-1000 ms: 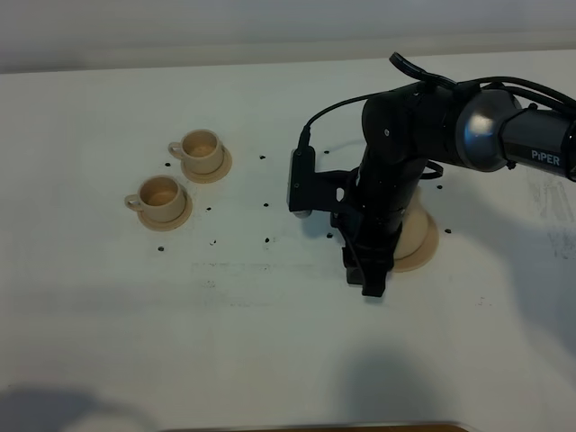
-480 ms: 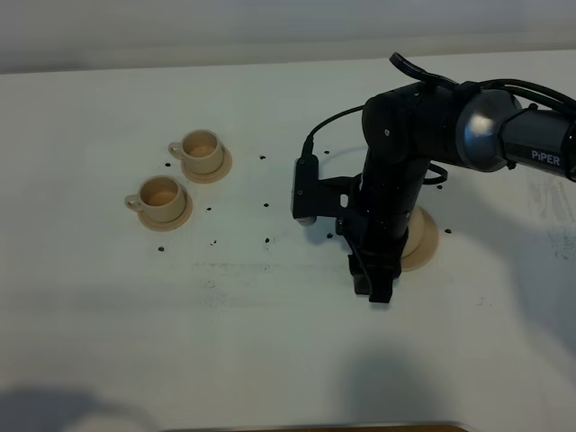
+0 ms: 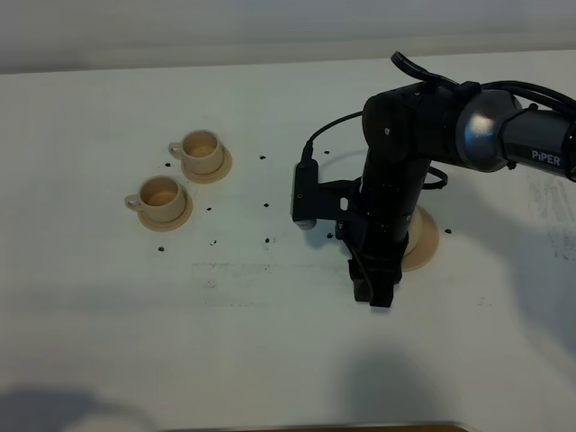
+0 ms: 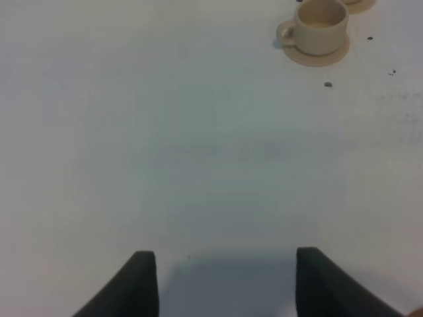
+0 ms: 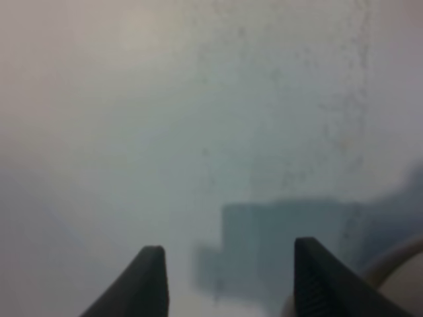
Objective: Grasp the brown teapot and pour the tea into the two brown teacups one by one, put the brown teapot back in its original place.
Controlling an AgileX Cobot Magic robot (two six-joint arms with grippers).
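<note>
Exterior high: far cup (image 3: 202, 148) and near cup (image 3: 163, 195), each on a saucer (image 3: 221, 169), toward left edge of desk (image 3: 270, 351). Right pincer (image 3: 376, 295) points down, beside tan round piece (image 3: 425, 241), teapot or coaster unclear, half hidden by arm (image 3: 405, 153).
Left wrist: left pincer (image 4: 226, 252) wide, empty, over desk.
Right wrist: right pincer wide, empty; tan rim (image 5: 396, 262) close by.

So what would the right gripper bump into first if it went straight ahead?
Most likely the bare white table: the right gripper points down at it, jaws open, with nothing in between.
</note>
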